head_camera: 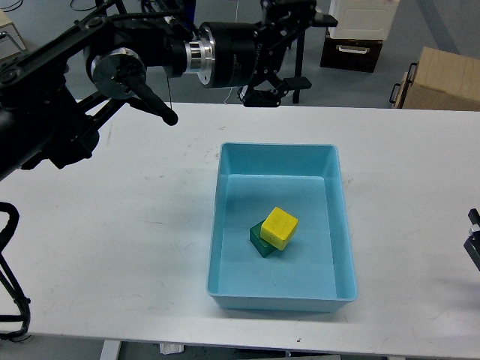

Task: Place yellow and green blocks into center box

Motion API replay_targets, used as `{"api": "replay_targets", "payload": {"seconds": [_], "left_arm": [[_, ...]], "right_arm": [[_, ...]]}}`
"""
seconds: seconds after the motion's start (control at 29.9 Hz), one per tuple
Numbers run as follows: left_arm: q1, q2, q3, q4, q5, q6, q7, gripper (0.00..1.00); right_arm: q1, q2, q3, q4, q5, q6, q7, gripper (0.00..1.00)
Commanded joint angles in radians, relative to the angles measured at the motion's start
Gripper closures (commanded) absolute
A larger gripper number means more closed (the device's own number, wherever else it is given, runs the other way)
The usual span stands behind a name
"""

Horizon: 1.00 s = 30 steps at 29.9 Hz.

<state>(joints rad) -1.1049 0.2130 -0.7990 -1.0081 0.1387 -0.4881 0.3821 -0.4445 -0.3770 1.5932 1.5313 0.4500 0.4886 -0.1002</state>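
The yellow block [279,227] lies inside the light blue box [216,247] at the table's middle, leaning on top of the green block [258,239]. Both rest on the box floor near its centre. My left gripper [303,48] is raised high above the far edge of the table, well behind and above the box, open and empty. Only a small dark part of my right gripper [474,241] shows at the right edge of the view, and its fingers cannot be told apart.
The white table [112,247] carries only the box. Behind the table stand black tripod legs [112,52], a white container [364,18] on a black case, and a cardboard box [442,81] at the far right.
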Motion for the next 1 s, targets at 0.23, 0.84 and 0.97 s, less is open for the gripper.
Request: {"api": "replay_targets", "payload": {"seconds": [0.23,0.84,0.97], "left_arm": [[0.587,-0.150,-0.752,-0.337,-0.002,-0.001,0.015,0.00],[1.422,-0.213,-0.743,-0.713,-0.166,-0.001,-0.091,0.00],[1.497,-0.213,-0.678,-0.713,-0.250,-0.001,-0.133,0.00]], "right_arm": [[0.056,0.079,-0.027,-0.013,-0.002,0.000,0.008,0.00],[-0.048,0.084,-0.030,0.020,-0.007,0.000,0.010,0.00],[-0.071,0.099,-0.030,0.050,-0.049,0.000,0.010,0.00]]}}
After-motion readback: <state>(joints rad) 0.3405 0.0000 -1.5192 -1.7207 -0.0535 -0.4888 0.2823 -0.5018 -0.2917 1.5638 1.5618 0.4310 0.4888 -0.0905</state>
